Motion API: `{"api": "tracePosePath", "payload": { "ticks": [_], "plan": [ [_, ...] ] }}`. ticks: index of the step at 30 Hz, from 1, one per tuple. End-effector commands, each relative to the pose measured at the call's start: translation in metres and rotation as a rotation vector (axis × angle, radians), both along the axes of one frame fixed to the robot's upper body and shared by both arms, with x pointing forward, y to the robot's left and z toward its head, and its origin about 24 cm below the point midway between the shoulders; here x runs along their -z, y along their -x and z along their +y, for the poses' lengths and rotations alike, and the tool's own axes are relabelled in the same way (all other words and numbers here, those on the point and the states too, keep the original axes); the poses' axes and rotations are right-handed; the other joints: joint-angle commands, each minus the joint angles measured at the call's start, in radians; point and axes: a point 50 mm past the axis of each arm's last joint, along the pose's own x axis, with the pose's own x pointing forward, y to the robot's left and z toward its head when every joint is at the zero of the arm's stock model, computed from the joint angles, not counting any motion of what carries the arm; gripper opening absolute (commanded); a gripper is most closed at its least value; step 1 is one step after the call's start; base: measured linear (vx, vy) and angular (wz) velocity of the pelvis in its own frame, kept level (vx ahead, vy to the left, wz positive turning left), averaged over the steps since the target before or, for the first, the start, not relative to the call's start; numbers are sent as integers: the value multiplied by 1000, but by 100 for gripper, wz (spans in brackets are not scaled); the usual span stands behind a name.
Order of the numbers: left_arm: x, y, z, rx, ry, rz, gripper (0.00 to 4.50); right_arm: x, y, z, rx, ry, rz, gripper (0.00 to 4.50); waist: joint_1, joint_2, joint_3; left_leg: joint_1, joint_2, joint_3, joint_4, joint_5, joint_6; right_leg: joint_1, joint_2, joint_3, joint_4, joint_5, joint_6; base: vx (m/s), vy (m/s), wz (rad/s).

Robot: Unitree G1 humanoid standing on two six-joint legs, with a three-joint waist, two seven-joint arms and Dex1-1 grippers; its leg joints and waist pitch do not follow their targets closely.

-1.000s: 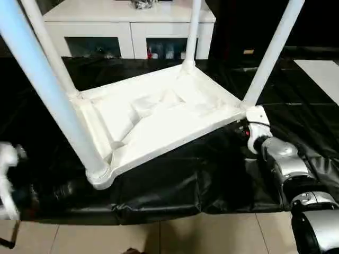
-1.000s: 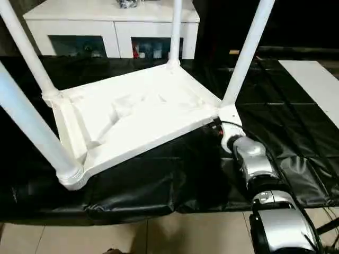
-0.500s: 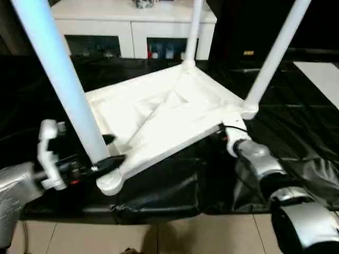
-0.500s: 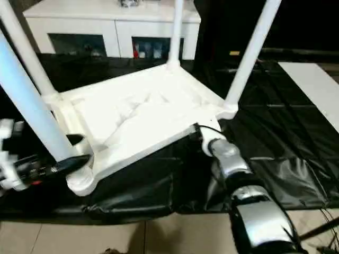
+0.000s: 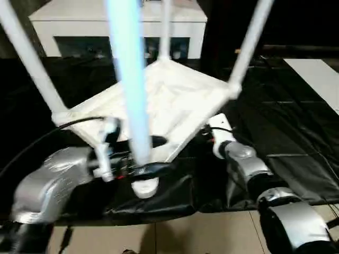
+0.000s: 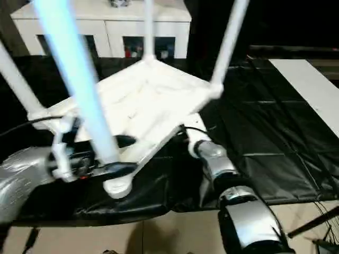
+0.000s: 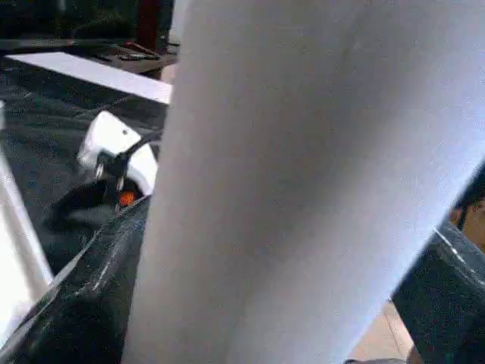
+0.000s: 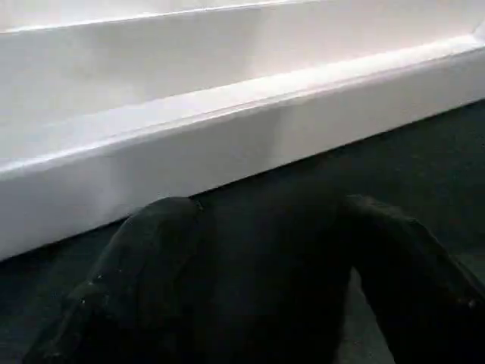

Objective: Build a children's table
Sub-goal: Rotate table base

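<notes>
Table top [image 5: 159,98], white plastic, lies upside down on the black-covered tabletop [image 5: 296,132], its underside facing up and four white legs standing out of its corner sockets; one corner points toward the robot at about 6 o'clock of the head view. Nearest leg [image 5: 130,90] rises from that near corner socket [image 5: 144,186], while the others stand at roughly 10 o'clock [image 5: 29,58], 12 o'clock [image 5: 165,29] and 2 o'clock [image 5: 249,45] of the top. Left end effector [image 5: 151,156] sits at the base of the nearest leg, its black fingers [image 5: 154,168] spread wide on either side of the leg just above the socket. Right end effector [image 8: 265,288], at about 4 o'clock of the top, points at the top's long side rim [image 8: 250,129] with its two fingers held apart and nothing between them. White cabinet [image 5: 85,24] with glass doors stands beyond the tabletop at 12 o'clock
</notes>
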Motion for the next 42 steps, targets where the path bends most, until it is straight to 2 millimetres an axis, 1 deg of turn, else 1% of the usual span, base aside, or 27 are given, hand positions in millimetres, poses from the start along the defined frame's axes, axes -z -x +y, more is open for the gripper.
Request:
{"api": "tracePosePath", "payload": {
  "ticks": [1, 2, 3, 4, 6, 7, 9, 11, 14, 17, 18, 19, 21, 22, 23, 25, 26, 28, 29, 33, 34, 35, 36, 38, 40, 41, 42],
  "plan": [
    [-2, -2, -10, 41, -12, -31, 447, -12, -2, 23, -103, -50, -56, 355, 4, 13, -65, 35, 63, -44, -91, -307, -64, 33, -59, 49, -70, -166, -230, 0, 0, 0],
    [-3, -4, -13, 48, -13, -35, 447, -12, -1, 26, -119, -55, -56, 355, 2, 13, -65, 33, 63, -45, -91, -298, -61, 35, -59, 48, -67, -150, -236, 0, 0, 0],
    [-3, -7, -17, 54, -12, -41, 447, -12, 0, 29, -143, -64, -58, 355, 2, 13, -66, 35, 63, -44, -90, -294, -59, 35, -59, 48, -67, -143, -239, 0, 0, 0],
    [-5, -14, -24, 65, -14, -55, 447, -13, 2, 35, -187, -85, -59, 355, 4, 18, -65, 39, 62, -41, -89, -294, -53, 32, -57, 48, -70, -140, -243, 0, 0, 0],
    [-5, -16, -26, 67, -16, -60, 447, -13, 3, 37, -202, -93, -59, 355, 8, 19, -65, 39, 64, -41, -90, -303, -56, 34, -57, 46, -69, -142, -247, 0, 0, 0],
    [-6, -18, -28, 69, -16, -66, 447, -14, 4, 39, -219, -101, -61, 355, 5, 19, -65, 35, 65, -45, -91, -306, -59, 37, -60, 46, -67, -141, -249, 0, 0, 0],
    [-8, -23, -38, 88, -4, -79, 447, -14, 7, 46, -286, -134, -56, 355, 8, 23, -67, 39, 66, -43, -90, -306, -60, 36, -59, 46, -67, -128, -253, 0, 0, 0],
    [-10, -26, -49, 106, 11, -92, 447, -15, 11, 52, -348, -157, -54, 355, 9, 23, -67, 36, 66, -43, -90, -299, -53, 38, -59, 46, -65, -109, -261, 0, 0, 0],
    [-10, -30, -59, 115, 7, -111, 447, -14, 15, 56, -394, -174, -54, 355, 10, 19, -66, 35, 67, -44, -91, -310, -50, 40, -62, 46, -69, -124, -262, 0, 0, 0],
    [-12, -32, -72, 151, 20, -125, 447, -15, 19, 60, -456, -205, -48, 355, 10, 19, -67, 34, 68, -45, -90, -300, -42, 41, -63, 45, -68, -112, -269, 0, 0, 0],
    [-12, -33, -78, 168, 22, -130, 447, -15, 21, 62, -479, -214, -45, 355, 11, 22, -67, 34, 67, -44, -90, -302, -39, 41, -62, 45, -69, -113, -269, 0, 0, 0],
    [-12, -34, -85, 177, 20, -144, 447, -15, 22, 62, -502, -217, -43, 355, 11, 20, -66, 35, 68, -44, -91, -307, -37, 41, -62, 45, -71, -116, -270, 0, 0, 0],
    [-11, -36, -91, 178, 16, -155, 447, -15, 23, 62, -507, -210, -45, 355, 11, 23, -66, 35, 68, -45, -91, -309, -39, 41, -62, 44, -71, -116, -273, 0, 0, 0],
    [-10, -39, -93, 165, 6, -168, 447, -15, 22, 61, -495, -202, -48, 355, 10, 19, -66, 33, 68, -46, -91, -312, -38, 43, -64, 44, -72, -122, -273, 0, 0, 0],
    [-10, -39, -94, 161, 3, -172, 447, -15, 22, 60, -491, -199, -49, 355, 7, 20, -67, 32, 68, -47, -91, -313, -37, 43, -65, 44, -74, -123, -273, 0, 0, 0],
    [-8, -45, -98, 129, -14, -195, 447, -16, 19, 56, -462, -199, -54, 355, 8, 18, -67, 34, 68, -46, -89, -314, -31, 42, -66, 45, -76, -124, -275, 0, 0, 0],
    [-7, -47, -98, 112, -25, -204, 447, -16, 19, 54, -458, -198, -57, 355, 10, 23, -68, 33, 69, -47, -89, -310, -30, 44, -67, 45, -73, -117, -277, 0, 0, 0],
    [-6, -51, -98, 85, -40, -214, 447, -16, 18, 51, -445, -190, -62, 355, 7, 19, -69, 33, 69, -47, -89, -303, -24, 44, -65, 44, -73, -95, -278, 0, 0, 0],
    [-3, -56, -98, 31, -69, -240, 447, -16, 16, 46, -417, -166, -75, 355, 8, 23, -68, 33, 69, -48, -89, -305, -20, 42, -65, 43, -75, -95, -280, 0, 0, 0],
    [2, -73, -92, -123, -153, -286, 447, -21, 5, 26, -269, -117, -126, 355, 10, 18, -68, 36, 69, -49, -89, -320, -26, 41, -69, 44, -78, -118, -273, 0, 0, 0],
    [3, -73, -87, -126, -159, -292, 447, -26, 1, 13, -227, -135, -141, 355, 12, 13, -68, 36, 68, -50, -88, -310, -22, 45, -69, 44, -78, -114, -271, 0, 0, 0],
    [3, -72, -87, -125, -158, -292, 447, -27, 0, 12, -223, -138, -143, 355, 13, 16, -69, 33, 69, -49, -87, -297, -10, 44, -71, 45, -76, -103, -275, 0, 0, 0],
    [3, -72, -86, -125, -158, -293, 447, -27, 0, 11, -223, -138, -143, 355, 13, 16, -69, 33, 69, -49, -87, -297, -10, 44, -71, 45, -76, -103, -275, 0, 0, 0],
    [7, -70, -78, -126, -160, -291, 447, -34, -2, -9, -214, -140, -163, 355, 21, 18, -70, 32, 70, -46, -84, -259, 12, 45, -69, 42, -71, -61, -286, 0, 0, 0],
    [13, -68, -68, -124, -179, -277, 447, -38, -1, -24, -219, -126, -175, 355, 26, 17, -69, 30, 70, -43, -81, -239, 27, 46, -68, 41, -69, -48, -289, 0, 0, 0],
    [13, -68, -68, -124, -179, -277, 447, -38, -1, -24, -219, -126, -175, 355, 30, 21, -68, 31, 69, -42, -80, -236, 31, 45, -67, 40, -70, -56, -286, 0, 0, 0],
    [15, -68, -65, -125, -190, -273, 447, -39, -1, -28, -220, -116, -179, 355, 32, 21, -68, 32, 70, -42, -81, -236, 29, 44, -67, 40, -69, -61, -285, 0, 0, 0]
  ]
}}
